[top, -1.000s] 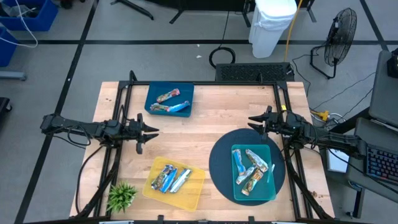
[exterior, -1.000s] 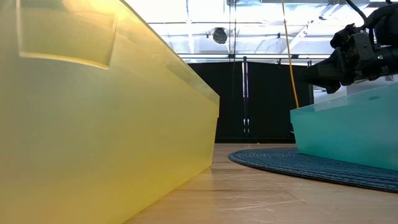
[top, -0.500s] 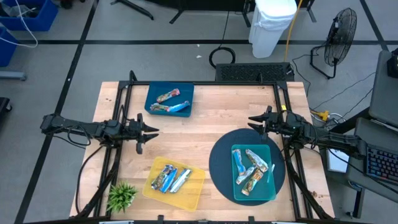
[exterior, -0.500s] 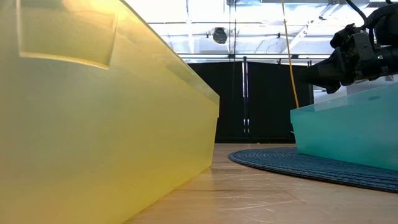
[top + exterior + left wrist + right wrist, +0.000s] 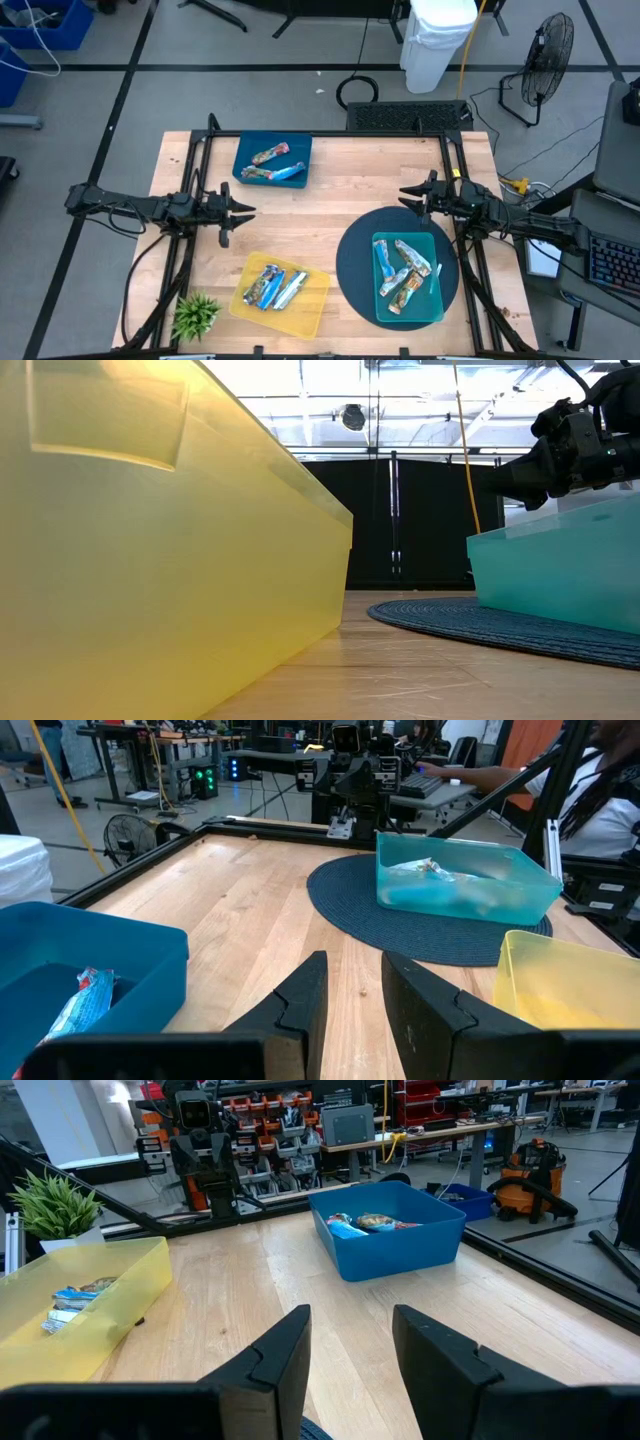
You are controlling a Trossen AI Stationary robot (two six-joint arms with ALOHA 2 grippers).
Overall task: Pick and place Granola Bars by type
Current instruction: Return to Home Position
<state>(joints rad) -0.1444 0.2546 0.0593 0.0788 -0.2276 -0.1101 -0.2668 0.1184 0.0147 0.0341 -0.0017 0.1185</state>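
Several granola bars (image 5: 404,270) in mixed wrappers lie in the teal tray (image 5: 434,306) on the round dark mat (image 5: 350,265) at the table's right. Blue-silver bars (image 5: 273,288) rest in the yellow tray (image 5: 312,306) near the front edge. Multicoloured bars (image 5: 272,163) lie in the blue tray (image 5: 245,148) at the far side. My left gripper (image 5: 244,211) hovers open above the table's left part, holding nothing. My right gripper (image 5: 408,193) hovers open above the table's right part, beyond the mat, also holding nothing.
A small green plant (image 5: 195,314) stands at the table's near left corner. Bare wood (image 5: 320,215) lies between the three trays. Dark frame rails (image 5: 195,170) run along the table's left and right sides. In the left wrist view a person (image 5: 600,780) sits beyond the table.
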